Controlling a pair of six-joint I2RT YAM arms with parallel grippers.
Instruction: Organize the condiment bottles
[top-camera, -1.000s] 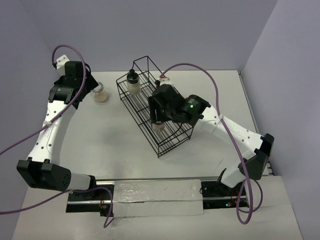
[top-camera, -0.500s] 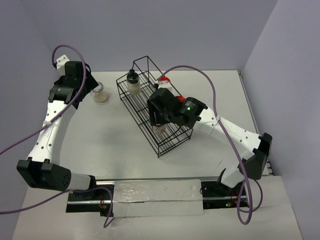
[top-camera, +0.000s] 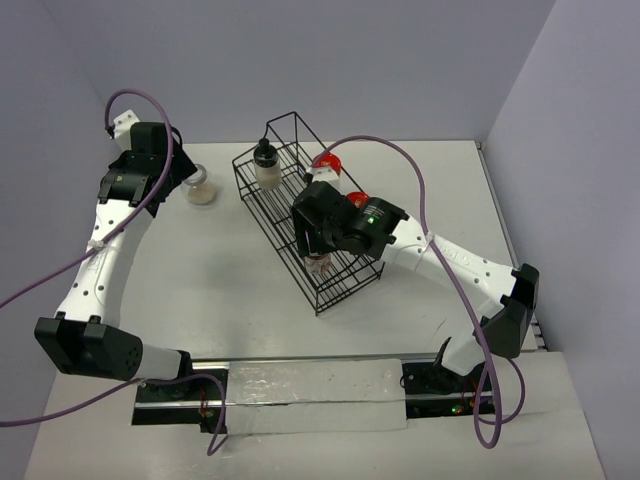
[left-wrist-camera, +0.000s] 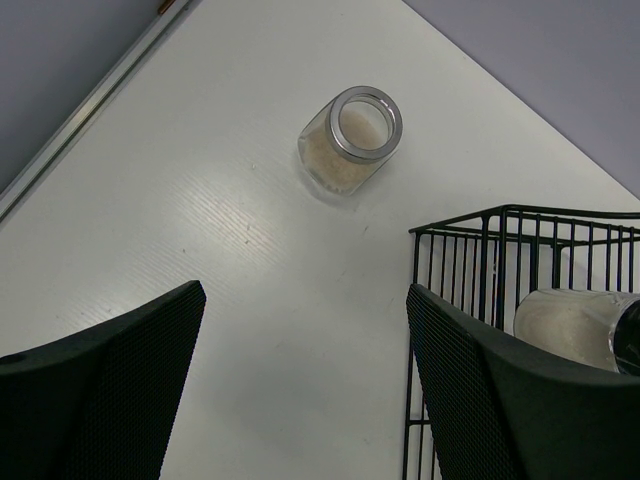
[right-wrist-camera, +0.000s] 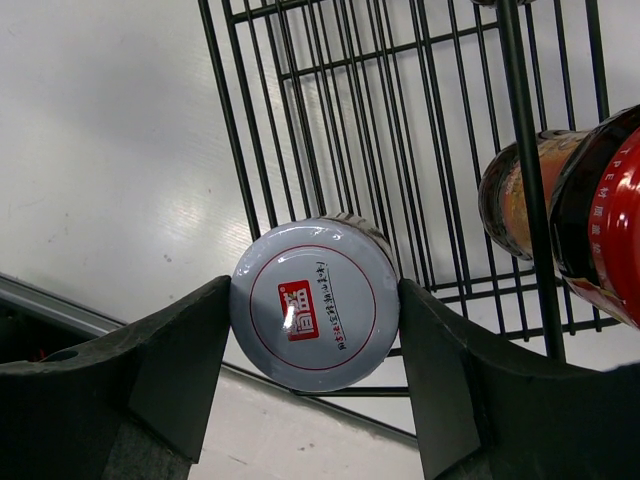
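Observation:
My right gripper (top-camera: 318, 250) is shut on the white-lidded jar (right-wrist-camera: 315, 303), one finger on each side of its lid, at the near end of the black wire rack (top-camera: 262, 225). I cannot tell whether the jar rests on the rack floor. Two red-lidded jars (top-camera: 326, 162) (top-camera: 356, 197) stand by the rack's far right side; one shows in the right wrist view (right-wrist-camera: 610, 220). The black-capped jar (top-camera: 265, 165) stands in the rack's far end. The clear jar with pale contents (left-wrist-camera: 350, 138) stands on the table left of the rack. My left gripper (left-wrist-camera: 305, 290) is open and empty above the table, short of it.
The rack (right-wrist-camera: 300, 120) lies diagonally across the middle of the white table. Its far corner (left-wrist-camera: 500, 215) is just right of my left fingers. The table's back edge meets the wall behind the pale jar. A purple cable loops over each arm.
My right gripper has moved only slightly at the near end of the rack, uncovering both red lids behind it. The left arm has not moved.

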